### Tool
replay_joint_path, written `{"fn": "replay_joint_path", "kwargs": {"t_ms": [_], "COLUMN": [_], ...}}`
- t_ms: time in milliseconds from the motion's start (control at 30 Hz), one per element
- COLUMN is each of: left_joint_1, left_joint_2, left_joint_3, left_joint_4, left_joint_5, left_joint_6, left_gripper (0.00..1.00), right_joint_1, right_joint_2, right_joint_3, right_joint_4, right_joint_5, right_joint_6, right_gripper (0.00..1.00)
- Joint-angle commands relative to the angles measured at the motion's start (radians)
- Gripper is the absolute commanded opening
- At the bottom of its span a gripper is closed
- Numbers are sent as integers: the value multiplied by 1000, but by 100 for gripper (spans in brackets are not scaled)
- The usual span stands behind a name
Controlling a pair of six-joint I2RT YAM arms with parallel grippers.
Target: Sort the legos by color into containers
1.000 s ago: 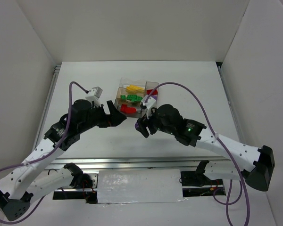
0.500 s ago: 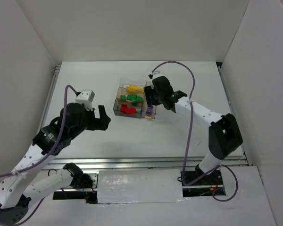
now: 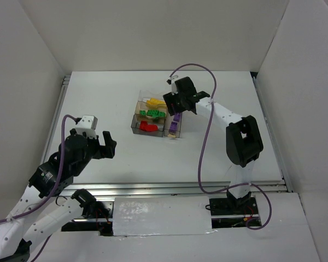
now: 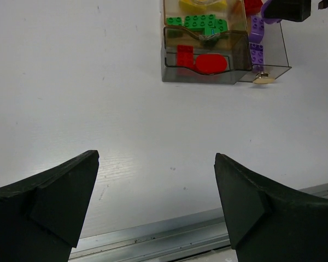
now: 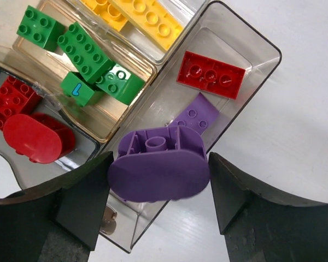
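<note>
Walls (image 3: 153, 33) of white board close in the white worktop (image 3: 98, 98) on three sides, and a metal rail (image 3: 169, 188) runs along its near edge. A purple cable (image 3: 192, 65) arches over the right arm's wrist and trails down toward that rail. Just off the tray's near corner lies a small tan disc (image 4: 264, 79), perhaps a coin or a latch; it is too small to tell. From above, the right arm's wrist covers the far end of the long compartment.

The tray (image 4: 208, 78), of clear smoky plastic, sits toward the far middle of the worktop. Its three short compartments hold, from far to near, yellow bricks (image 5: 136, 16), green bricks (image 5: 82, 52), and a red brick (image 5: 11, 101) beside a red oval piece (image 5: 38, 136). The long side compartment holds a red plate (image 5: 210, 75), a purple plate (image 5: 194, 117) and, nearer the arms, purple bricks (image 4: 257, 53).

The right pincer (image 5: 159, 161) hangs over that long compartment, its jaws opening around a purple oval piece (image 5: 158, 174) whose hollow underside faces the wrist camera. The left pincer (image 4: 156, 158) hovers over the worktop, well apart from the tray on its near left, jaws spread wide.
</note>
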Motion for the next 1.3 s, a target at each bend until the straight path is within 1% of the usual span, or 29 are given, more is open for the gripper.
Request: {"fn": "replay_joint_path", "kwargs": {"t_ms": [0, 67, 167, 233, 267, 300, 333, 367, 400, 500, 533, 567, 633, 700, 800, 900, 1000, 1200, 1267], "left_joint_1": [6, 5, 6, 6, 6, 8, 8, 8, 8, 8, 8, 9, 8, 8, 9, 9, 9, 17, 15], "left_joint_2": [4, 4, 2, 5, 4, 5, 7, 8, 10, 13, 13, 14, 16, 17, 21, 27, 30, 39, 44], "left_joint_3": [1, 0, -2, -2, -2, -2, -2, -3, -5, -5, -6, -6, -5, -5, -6, -8, -8, -9, -9], "left_joint_4": [46, 49, 51, 54, 54, 54, 54, 54, 57, 56, 54, 54, 56, 54, 56, 59, 59, 62, 63], "left_joint_5": [-18, -14, -11, -11, -11, -9, -8, -6, -3, -5, -5, -5, -5, -6, -1, 6, 8, 14, 20], "left_joint_6": [19, 20, 22, 23, 23, 23, 22, 25, 25, 23, 23, 23, 23, 23, 25, 26, 26, 31, 31], "left_gripper": [100, 99, 99, 100, 99, 99, 100, 99, 99, 99, 100, 100, 99, 100, 100, 100, 99, 99, 99], "right_joint_1": [1, 1, 1, 1, 1, -2, -3, -11, -14, -51, -63, -83, -89, -91, -97, -105, -106, -106, -105], "right_joint_2": [1, -1, -9, -25, -31, -44, -44, -39, -9, 97, 125, 178, 223, 283, 337, 346, 361, 380, 395], "right_joint_3": [54, 59, 63, 44, 28, 16, 4, 11, 28, 167, 259, 296, 385, 459, 517, 519, 545, 498, 516], "right_joint_4": [-48, -63, -100, -99, -76, -18, 6, 22, 29, -12, -35, -58, -112, -164, -224, -243, -258, -231, -243], "right_joint_5": [-80, -98, -169, -196, -178, -157, -105, -79, -54, 18, 18, -27, -87, -100, -133, -175, -169, -137, -123], "right_joint_6": [-73, -92, -120, -118, -103, -94, -80, -72, -66, 3, 58, 64, 40, -26, -115, -194, -186, -172, -178], "right_gripper": [79, 79, 79, 79, 79, 80, 83, 84, 84, 82, 81, 81, 81, 81, 81, 81, 81, 76, 76]}}
